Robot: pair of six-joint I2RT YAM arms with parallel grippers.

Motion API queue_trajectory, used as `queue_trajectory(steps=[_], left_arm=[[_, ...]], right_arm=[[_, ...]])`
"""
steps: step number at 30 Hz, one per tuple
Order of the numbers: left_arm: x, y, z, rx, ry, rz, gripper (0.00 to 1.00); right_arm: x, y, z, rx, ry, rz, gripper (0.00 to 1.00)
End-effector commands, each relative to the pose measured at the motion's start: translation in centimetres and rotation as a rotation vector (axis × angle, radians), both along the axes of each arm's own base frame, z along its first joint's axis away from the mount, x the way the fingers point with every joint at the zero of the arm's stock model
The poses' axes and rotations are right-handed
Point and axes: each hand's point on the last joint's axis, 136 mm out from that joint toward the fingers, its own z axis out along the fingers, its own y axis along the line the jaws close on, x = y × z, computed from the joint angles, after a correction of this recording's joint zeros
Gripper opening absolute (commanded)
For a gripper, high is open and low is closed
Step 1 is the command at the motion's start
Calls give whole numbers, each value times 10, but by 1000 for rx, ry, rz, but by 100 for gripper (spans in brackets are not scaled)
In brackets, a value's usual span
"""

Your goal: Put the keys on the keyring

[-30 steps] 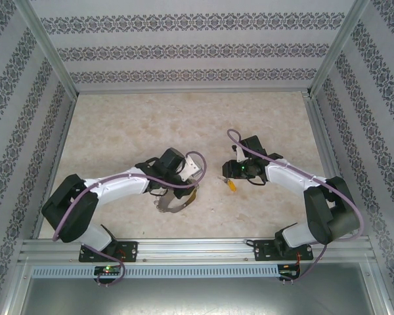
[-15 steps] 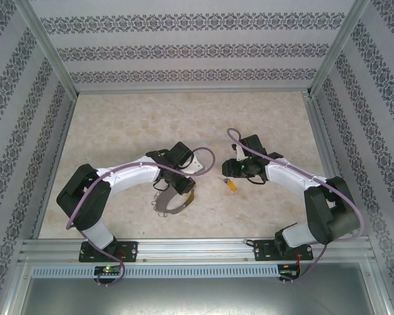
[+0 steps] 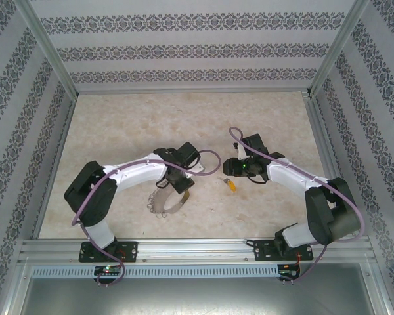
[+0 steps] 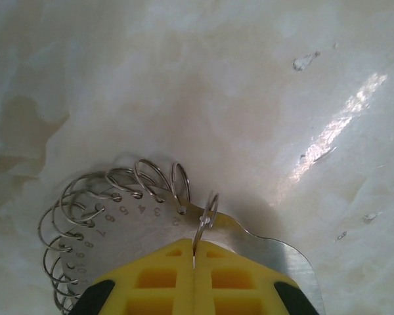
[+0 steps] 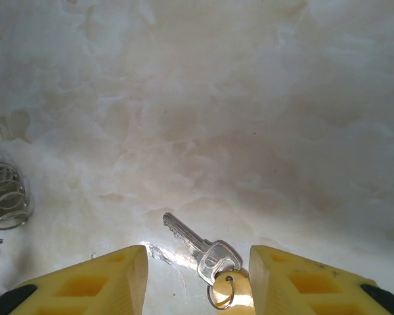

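Moved over the last second: the left arm (image 3: 128,174), its elbow swung in toward the middle of the table and its wrist carried slightly right, toward the key. The keyring has shifted slightly left beneath it. The right arm (image 3: 289,174) shows no visible change.

1. Left gripper (image 4: 194,252): yellow fingers pressed together with no gap, pinching one thin wire loop (image 4: 207,213) that stands upright from the keyring.
2. Keyring (image 4: 151,226): a flat, curved, silvery metal plate, numbered along its rim and fringed with small wire split loops. From overhead it sits just below the left wrist, near the front of the table. Whether it rests on the surface or is lifted clear cannot be told.
3. Right gripper (image 5: 196,262): yellow fingers parted about halfway and holding nothing, one on either side of the key.
4. Key (image 5: 207,252): small, with a yellow-orange plastic head, a short silver blade and its own little split ring at the head. It lies flat on the pale marbled tabletop (image 3: 118,125), blade pointing away and to the left, apparently touching neither finger.
5. Spacing: keyring and key are near each other but apart.

Assessment: the left arm's shift brings the pinched loop no closer to the key. The key is neither grasped nor threaded. The likely next step is for the right fingers to open wider. A key lying flat may skid rather than lift.
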Motion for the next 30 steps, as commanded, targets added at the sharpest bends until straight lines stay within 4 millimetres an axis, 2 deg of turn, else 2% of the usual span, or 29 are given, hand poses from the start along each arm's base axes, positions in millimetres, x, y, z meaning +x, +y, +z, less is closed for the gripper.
queue_trajectory(steps=[1, 13, 20, 25, 28, 30], left_arm=[[-7, 8, -8, 105, 17, -51, 0], [-14, 10, -24, 217, 47, -117, 0], [-14, 4, -19, 184, 35, -113, 0], [-11, 0, -8, 131, 7, -86, 14], [-2, -6, 16, 7, -49, -16, 26], [6, -7, 40, -112, -99, 46, 34]], right_arm=[[6, 0, 10, 19, -35, 2, 45], [7, -2, 11, 21, -36, -5, 46], [7, -4, 11, 17, -36, -9, 47], [7, -3, 12, 20, -38, -9, 49], [6, -4, 13, 21, -41, -12, 49], [5, -3, 15, 27, -44, -11, 50]])
